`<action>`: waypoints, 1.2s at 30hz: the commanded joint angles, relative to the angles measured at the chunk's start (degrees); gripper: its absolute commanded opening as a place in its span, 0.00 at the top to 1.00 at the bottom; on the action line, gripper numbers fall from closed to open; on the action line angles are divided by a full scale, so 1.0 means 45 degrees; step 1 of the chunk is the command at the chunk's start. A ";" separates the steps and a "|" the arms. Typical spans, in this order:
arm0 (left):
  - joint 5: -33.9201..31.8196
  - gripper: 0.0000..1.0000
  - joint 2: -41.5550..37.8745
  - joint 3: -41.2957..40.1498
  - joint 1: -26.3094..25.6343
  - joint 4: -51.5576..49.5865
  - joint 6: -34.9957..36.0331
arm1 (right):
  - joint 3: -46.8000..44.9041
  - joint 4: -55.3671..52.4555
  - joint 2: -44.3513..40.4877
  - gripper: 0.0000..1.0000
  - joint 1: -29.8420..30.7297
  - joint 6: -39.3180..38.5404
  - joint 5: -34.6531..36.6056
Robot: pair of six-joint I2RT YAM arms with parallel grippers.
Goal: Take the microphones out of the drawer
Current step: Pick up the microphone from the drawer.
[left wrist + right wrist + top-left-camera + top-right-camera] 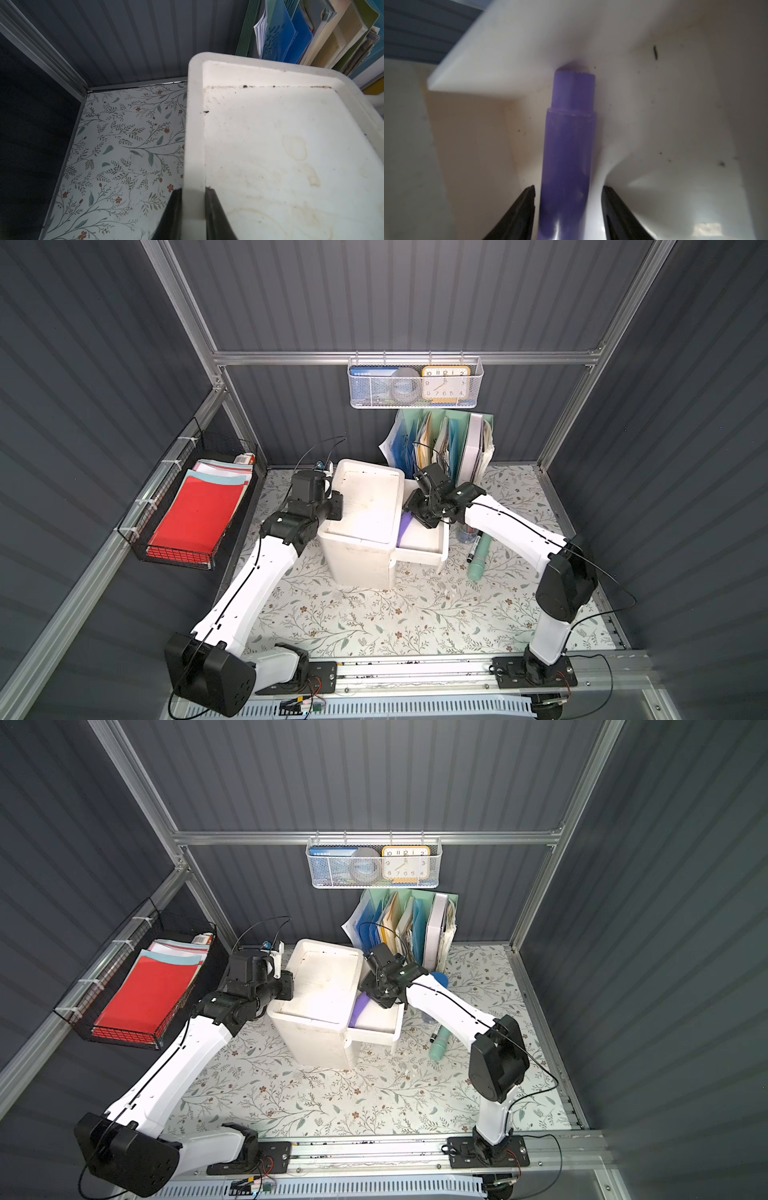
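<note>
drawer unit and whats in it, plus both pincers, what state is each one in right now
drawer unit, standing upright
drawer, pulled open
microphone, lying in the open drawer, not gripped yet
left pincer, shut on the drawer unit's top rim
right pincer, open, one finger on each side of the microphone

Purple microphone [566,155] lies in the white drawer [419,559] — pulled open.
</note>
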 commanded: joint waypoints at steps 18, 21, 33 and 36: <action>0.0158 1.00 0.0631 -0.0850 0.0096 -0.0702 -0.0061 | 0.0221 0.0742 0.1234 0.60 0.0480 0.0328 -0.0018; 0.0158 1.00 0.0636 -0.0853 0.0092 -0.0682 -0.0061 | 0.0177 0.0737 0.1114 0.69 0.0481 0.0200 0.0150; 0.0158 1.00 0.0607 -0.0864 0.0093 -0.0662 -0.0061 | 0.0113 0.0379 -0.0081 0.87 0.0518 -0.1375 0.1709; 0.0158 1.00 0.0606 -0.0855 0.0087 -0.0640 -0.0061 | 0.0123 0.0249 -0.0450 0.88 0.0535 -0.1893 0.2194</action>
